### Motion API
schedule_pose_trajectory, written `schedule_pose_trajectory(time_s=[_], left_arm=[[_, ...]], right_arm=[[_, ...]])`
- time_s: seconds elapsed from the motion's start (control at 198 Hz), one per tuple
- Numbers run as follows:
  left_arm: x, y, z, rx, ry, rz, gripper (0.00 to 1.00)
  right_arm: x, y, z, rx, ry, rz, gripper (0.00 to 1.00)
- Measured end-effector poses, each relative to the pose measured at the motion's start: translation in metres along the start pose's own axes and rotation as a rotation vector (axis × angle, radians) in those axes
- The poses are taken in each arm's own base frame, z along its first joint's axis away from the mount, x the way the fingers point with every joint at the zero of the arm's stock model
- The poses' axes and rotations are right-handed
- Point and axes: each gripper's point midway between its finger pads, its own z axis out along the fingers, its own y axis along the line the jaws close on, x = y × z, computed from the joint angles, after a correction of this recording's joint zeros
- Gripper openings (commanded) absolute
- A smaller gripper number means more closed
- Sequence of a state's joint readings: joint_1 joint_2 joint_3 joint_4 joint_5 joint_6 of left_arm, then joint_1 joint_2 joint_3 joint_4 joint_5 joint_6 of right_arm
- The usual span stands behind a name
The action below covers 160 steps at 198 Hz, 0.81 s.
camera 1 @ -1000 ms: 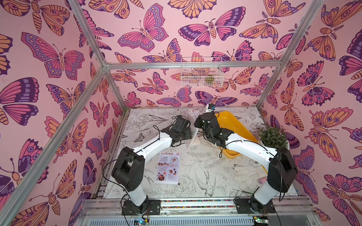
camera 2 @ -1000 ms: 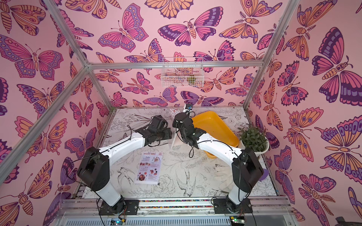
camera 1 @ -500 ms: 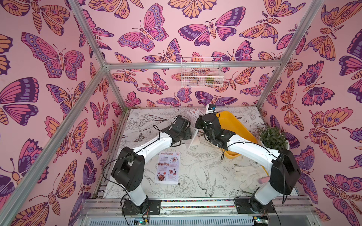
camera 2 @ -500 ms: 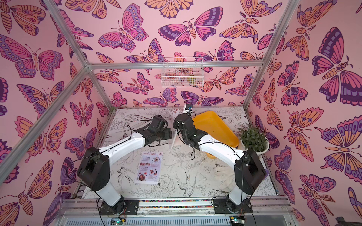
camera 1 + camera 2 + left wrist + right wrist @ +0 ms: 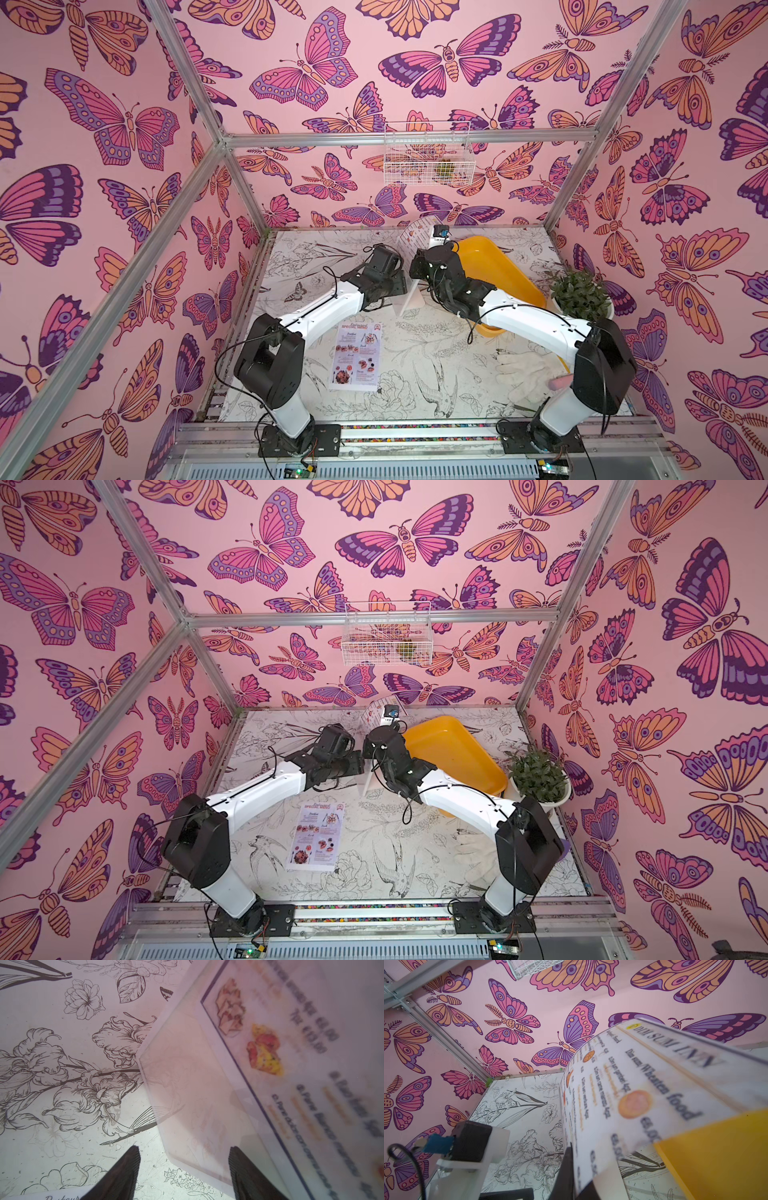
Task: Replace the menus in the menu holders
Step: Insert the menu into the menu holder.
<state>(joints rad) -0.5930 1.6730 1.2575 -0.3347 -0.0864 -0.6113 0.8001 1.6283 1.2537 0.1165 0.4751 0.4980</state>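
R claw (image 5: pixel 578 1180) clamped on DIM SUM INN menu (image 5: pixel 633 1084), sheet poking up at holder's (image 5: pixel 409 297) far end. L claw (image 5: pixel 182 1153) open, straddling holder edge. SPECIAL MENU (image 5: pixel 356 357) flat on table (image 5: pixel 415 365), near side, long axis near-far, L arm closer imo.

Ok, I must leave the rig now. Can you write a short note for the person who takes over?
Left gripper: open, fingers either side of the menu holder's corner, not clamped.
Right gripper: shut on the DIM SUM INN menu, raised and curved above the holder.
SPECIAL MENU: flat on the table beside the left arm.
Done: DIM SUM INN menu lifted; whether it is fully out, I cannot tell.
Left: probably set it aside, then slide the SPECIAL MENU into the holder.
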Motion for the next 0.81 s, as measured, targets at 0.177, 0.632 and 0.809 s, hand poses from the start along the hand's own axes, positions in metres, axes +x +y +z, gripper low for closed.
schedule_pose_trajectory(time_s=[0.177,0.632,0.809], left_arm=[[-0.003,0.002,-0.001,0.000,-0.004,-0.007,0.70],[-0.004,0.004,-0.001,-0.002,-0.006,-0.011,0.70],[-0.005,0.005,0.000,-0.004,-0.006,-0.013,0.70]], right_arm=[[0.006,0.013,-0.005,-0.025,0.008,-0.053,0.08],[0.012,0.000,-0.001,-0.004,0.049,-0.155,0.39],[0.006,-0.006,0.004,-0.025,0.070,-0.166,0.51]])
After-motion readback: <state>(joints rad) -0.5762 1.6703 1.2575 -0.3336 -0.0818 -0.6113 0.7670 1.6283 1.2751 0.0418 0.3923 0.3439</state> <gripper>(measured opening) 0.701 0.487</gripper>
